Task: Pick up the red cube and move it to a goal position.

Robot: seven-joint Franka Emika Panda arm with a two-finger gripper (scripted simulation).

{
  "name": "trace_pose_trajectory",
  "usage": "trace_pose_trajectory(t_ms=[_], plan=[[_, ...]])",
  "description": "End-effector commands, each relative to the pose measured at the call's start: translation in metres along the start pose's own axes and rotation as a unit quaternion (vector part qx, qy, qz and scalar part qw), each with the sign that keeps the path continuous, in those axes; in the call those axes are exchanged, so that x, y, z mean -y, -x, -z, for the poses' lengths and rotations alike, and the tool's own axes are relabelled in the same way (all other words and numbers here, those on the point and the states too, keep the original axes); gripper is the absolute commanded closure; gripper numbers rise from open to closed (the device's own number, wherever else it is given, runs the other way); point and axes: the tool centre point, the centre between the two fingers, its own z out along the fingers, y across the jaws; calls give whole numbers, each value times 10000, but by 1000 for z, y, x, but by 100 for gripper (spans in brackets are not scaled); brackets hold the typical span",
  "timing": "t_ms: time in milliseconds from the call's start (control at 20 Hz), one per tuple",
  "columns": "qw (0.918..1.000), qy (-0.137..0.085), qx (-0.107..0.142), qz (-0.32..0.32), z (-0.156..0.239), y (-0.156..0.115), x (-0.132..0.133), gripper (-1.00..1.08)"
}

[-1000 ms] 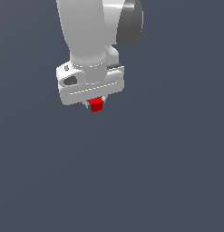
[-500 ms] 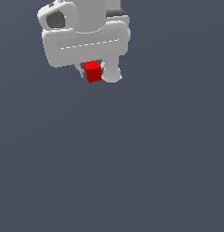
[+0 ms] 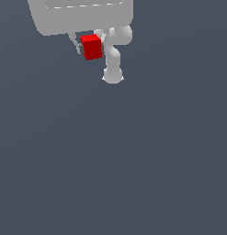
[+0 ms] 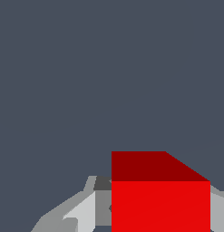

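Risen further toward the upper edge of the exterior view than half a second ago, and larger there; claw (image 3: 91, 46) now cut off by that edge, only the lower part of the white housing left showing; red cube (image 3: 92, 46) carried along, still pinched between the fingers, shifted a little to the exterior view's left against its earlier place; arm links (image 3: 114, 55), formerly mostly hidden behind the housing, now trailing below and to the exterior view's right of the cube.

Small, bright red, plain-faced, sharp-edged; much smaller than the housing above it; slightly tilted in the exterior view; in the wrist view red cube (image 4: 160, 199) with one brightly lit face and one darker face, pale grey fingers (image 4: 81, 213) pressed against its sides.

Claw narrowed onto the cube, holding it clear of everything, well above the plain dark grey counter (image 3: 133, 160).

Upper housing and wrist out of frame; fingertips mostly covered by the cube; lower part of the cube cropped in the wrist view; height above the counter impossible to judge against the featureless grey.
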Motion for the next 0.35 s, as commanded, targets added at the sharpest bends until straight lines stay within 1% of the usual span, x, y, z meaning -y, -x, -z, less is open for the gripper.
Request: trace_pose_trajectory(t_ms=[0, 300], plan=[[10000, -1, 3, 0, 8, 0, 0, 108], [10000, -1, 3, 0, 15, 0, 0, 108]])
